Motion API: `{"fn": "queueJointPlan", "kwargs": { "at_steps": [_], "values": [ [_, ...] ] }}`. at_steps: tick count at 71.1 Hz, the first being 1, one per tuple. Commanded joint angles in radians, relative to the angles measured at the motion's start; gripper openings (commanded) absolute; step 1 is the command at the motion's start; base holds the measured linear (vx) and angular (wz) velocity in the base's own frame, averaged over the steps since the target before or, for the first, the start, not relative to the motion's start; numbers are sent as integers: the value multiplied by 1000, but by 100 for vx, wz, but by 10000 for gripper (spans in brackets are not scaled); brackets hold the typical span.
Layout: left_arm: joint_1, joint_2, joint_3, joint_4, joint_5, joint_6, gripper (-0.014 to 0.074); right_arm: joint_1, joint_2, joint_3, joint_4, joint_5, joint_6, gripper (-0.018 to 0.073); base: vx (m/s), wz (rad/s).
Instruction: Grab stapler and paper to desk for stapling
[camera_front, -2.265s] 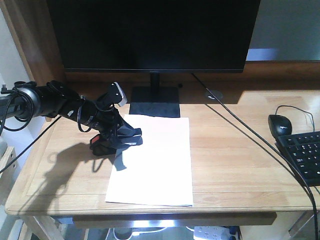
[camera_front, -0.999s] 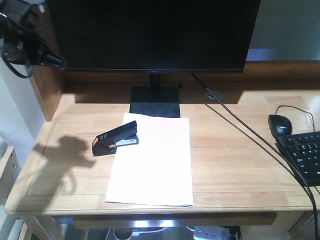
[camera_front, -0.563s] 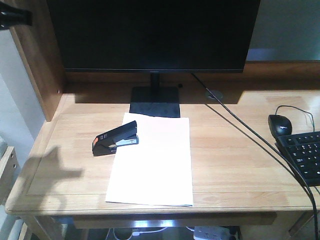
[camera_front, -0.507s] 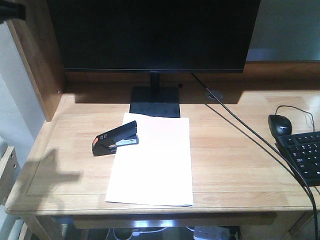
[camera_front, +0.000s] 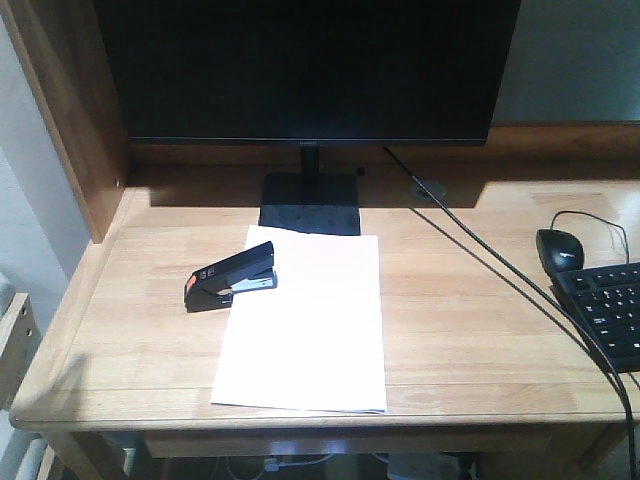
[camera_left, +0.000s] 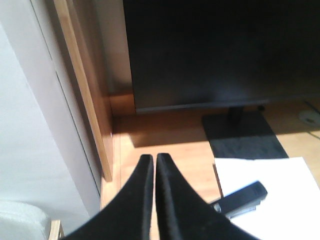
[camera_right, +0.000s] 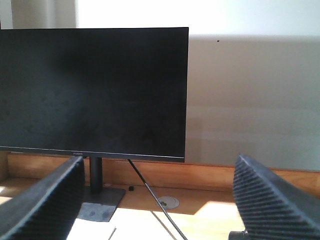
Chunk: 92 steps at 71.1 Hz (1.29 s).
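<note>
So you've got the stapler (camera_front: 231, 278) lying on the bench (camera_front: 470, 300), its front end resting on the upper left corner of the paper (camera_front: 305, 320) and its orange-red end hanging off over bare wood. That paper lies flat just in front of the monitor (camera_front: 305, 70) stand. Your left gripper (camera_left: 151, 161) is clenched with its two black fingers nearly touching, raised and drawn back toward the bench's front left, well apart from the stapler. Your right gripper (camera_right: 160, 200) is spread wide and holds nothing, facing the monitor. A mouse (camera_front: 560, 247) and keyboard (camera_front: 610, 315) sit far right.
</note>
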Motion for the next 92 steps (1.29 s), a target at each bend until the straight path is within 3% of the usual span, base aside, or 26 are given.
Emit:
{"fn": "queueJointPlan", "kwargs": {
  "at_steps": [1, 30, 42, 54, 92],
  "values": [
    [-2, -90, 79, -2, -136, -9, -6, -4, 9, -28, -57, 20, -7, 580, 0, 0],
    [-2, -553, 582, 0, -375, -7, -6, -4, 9, -28, -57, 20, -7, 580, 0, 0],
    [-2, -651, 719, 2, -384, -7, -6, -4, 9, -28, -57, 20, -7, 580, 0, 0],
    [-2, -651, 791, 2, -377, -7, -6, -4, 9, -28, -57, 20, -7, 580, 0, 0],
    [-3, -650, 790, 2, -393, -7, -6, -4, 9, -28, -57, 20, -7, 580, 0, 0]
  ]
}}
